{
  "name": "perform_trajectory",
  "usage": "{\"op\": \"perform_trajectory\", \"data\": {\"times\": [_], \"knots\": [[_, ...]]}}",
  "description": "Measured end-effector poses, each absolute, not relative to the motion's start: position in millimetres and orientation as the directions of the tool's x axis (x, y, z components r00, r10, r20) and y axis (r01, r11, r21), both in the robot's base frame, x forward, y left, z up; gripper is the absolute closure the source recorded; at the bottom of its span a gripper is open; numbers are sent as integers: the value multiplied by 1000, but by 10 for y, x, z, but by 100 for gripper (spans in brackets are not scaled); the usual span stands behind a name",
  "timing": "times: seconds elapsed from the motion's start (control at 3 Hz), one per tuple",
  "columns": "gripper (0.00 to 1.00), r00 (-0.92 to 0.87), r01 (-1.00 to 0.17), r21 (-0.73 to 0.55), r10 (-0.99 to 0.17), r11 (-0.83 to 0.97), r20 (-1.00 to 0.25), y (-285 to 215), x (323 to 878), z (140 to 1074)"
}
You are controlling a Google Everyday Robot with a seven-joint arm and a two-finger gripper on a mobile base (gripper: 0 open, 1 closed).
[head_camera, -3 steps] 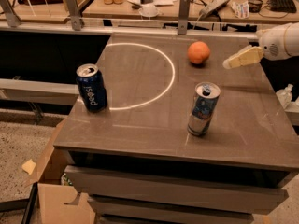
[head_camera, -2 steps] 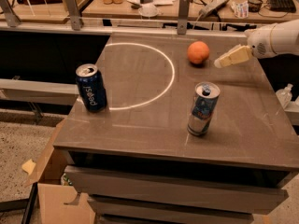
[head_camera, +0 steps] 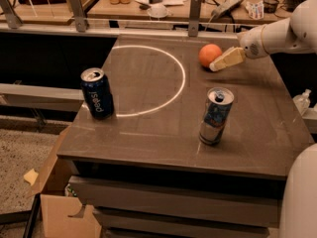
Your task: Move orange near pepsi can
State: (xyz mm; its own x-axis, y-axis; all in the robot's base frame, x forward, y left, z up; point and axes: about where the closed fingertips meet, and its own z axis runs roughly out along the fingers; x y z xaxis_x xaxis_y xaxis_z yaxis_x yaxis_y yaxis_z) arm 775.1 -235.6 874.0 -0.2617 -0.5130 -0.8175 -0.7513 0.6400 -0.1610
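Observation:
The orange (head_camera: 209,54) sits on the grey table (head_camera: 148,128) at the far right side. The gripper (head_camera: 221,62), with pale yellow fingertips, comes in from the right on a white arm and is right beside the orange, touching or almost touching its right side. The dark blue pepsi can (head_camera: 97,93) stands upright near the table's left edge, far from the orange.
A taller, slimmer silver can with blue-red print (head_camera: 216,116) stands upright at front right. A white circle line (head_camera: 182,83) is drawn on the tabletop. A cluttered wooden bench (head_camera: 148,4) lies behind. A cardboard box (head_camera: 59,212) sits on the floor at lower left.
The gripper has moved left across the table's far right side, from well right of the orange to right beside it. The orange and both cans have not moved.

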Motion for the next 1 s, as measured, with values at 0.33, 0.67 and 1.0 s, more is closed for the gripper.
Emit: {"op": "perform_trajectory", "data": {"times": [0.33, 0.67, 1.0], "knots": [[16, -266, -779, -140, -525, 611, -808, -2133, 7811, 8685], [39, -271, -804, -125, -547, 581, -792, -1967, 7815, 8629], [71, -277, -825, -108, -563, 555, -779, -1866, 7785, 8561]]}}
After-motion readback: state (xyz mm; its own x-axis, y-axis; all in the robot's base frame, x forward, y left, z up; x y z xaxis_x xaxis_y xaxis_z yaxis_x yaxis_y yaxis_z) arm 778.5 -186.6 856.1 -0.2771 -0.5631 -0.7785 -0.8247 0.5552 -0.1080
